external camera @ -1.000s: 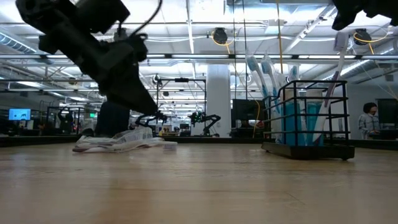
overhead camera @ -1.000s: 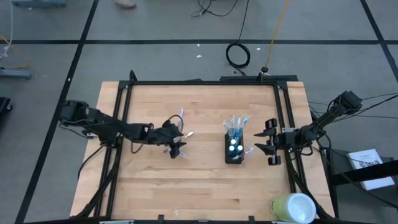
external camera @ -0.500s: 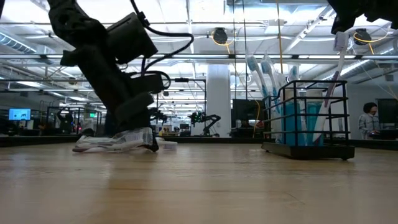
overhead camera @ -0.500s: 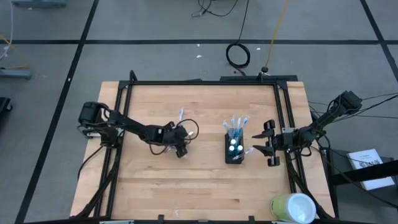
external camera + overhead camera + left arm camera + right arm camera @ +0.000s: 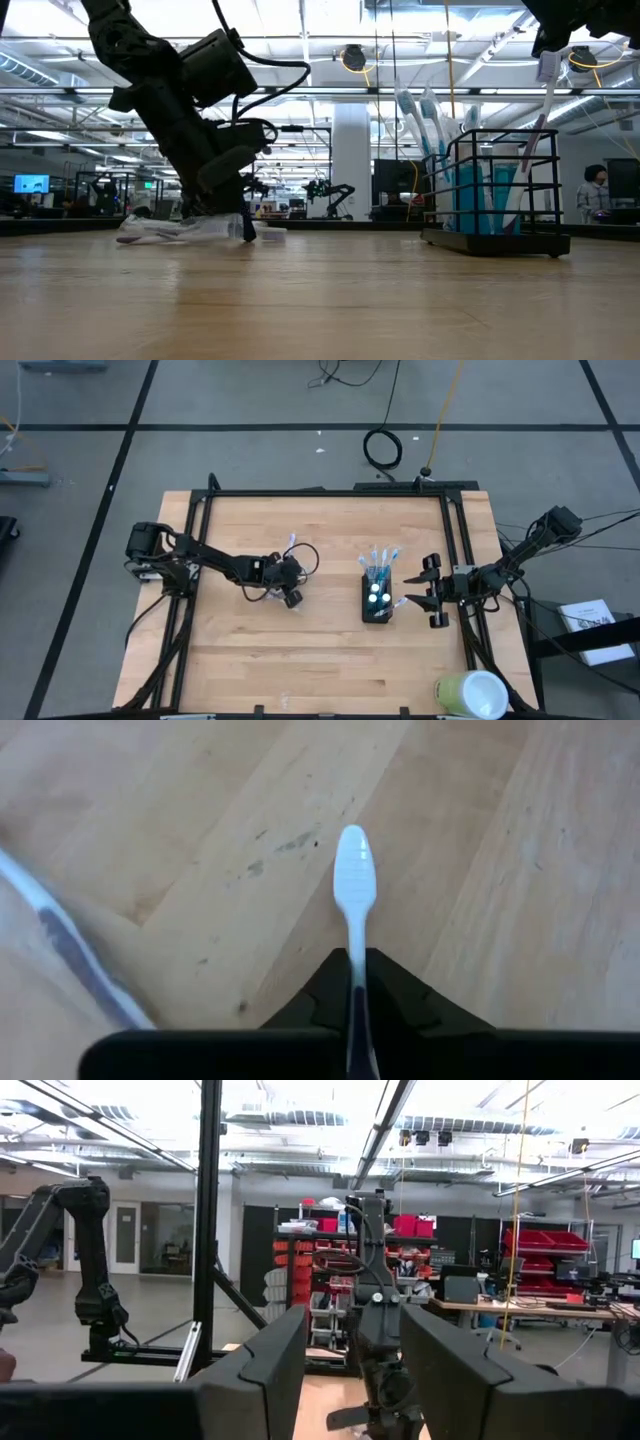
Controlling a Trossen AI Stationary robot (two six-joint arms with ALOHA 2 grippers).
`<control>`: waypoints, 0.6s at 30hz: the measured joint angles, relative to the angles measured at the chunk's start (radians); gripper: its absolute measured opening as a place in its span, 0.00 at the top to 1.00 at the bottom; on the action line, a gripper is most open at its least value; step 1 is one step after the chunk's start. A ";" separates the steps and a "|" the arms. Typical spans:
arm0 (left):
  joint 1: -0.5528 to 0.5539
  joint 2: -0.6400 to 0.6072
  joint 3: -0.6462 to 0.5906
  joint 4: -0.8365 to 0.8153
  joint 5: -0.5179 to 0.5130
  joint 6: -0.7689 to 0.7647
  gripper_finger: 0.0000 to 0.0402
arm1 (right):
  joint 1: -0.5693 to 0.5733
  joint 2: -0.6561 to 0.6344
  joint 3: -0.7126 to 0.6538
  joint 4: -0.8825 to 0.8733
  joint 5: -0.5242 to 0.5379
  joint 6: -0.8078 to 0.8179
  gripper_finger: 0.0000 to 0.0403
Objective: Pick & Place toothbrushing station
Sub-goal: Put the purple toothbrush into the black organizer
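While several toothbrushes already stand in the wire-mesh holder (image 5: 377, 598), the left end effector (image 5: 288, 582), well apart from it, is clenched on a toothbrush (image 5: 354, 888) lying on the bench (image 5: 320, 650). Another brush (image 5: 75, 955) lies beside it still to be moved; the right end effector (image 5: 432, 597) waits released beside the holder.

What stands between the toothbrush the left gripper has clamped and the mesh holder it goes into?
Nothing visible does. The left gripper is shut on a toothbrush, and only bare table lies between it and the black holder. The right gripper waits open beyond the holder.

The handle of the toothbrush (image 5: 354, 895) shows between the dark fingers (image 5: 400, 1005) of the left gripper (image 5: 355, 1020). A second toothbrush (image 5: 70, 955) is blurred and cut off at the picture's edge. The yellow-green cylinder (image 5: 472, 695) is cut off by the high view's bottom edge.
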 joint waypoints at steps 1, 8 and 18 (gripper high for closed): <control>0.002 -0.012 -0.001 0.002 0.002 0.001 0.93 | 0.000 0.000 0.000 0.000 0.000 0.001 0.61; -0.003 -0.200 -0.002 0.136 -0.001 0.150 0.96 | -0.002 0.008 0.001 -0.003 0.020 0.003 0.61; -0.036 -0.304 0.000 0.555 0.084 0.439 0.96 | -0.007 0.088 0.062 -0.055 0.109 0.006 0.61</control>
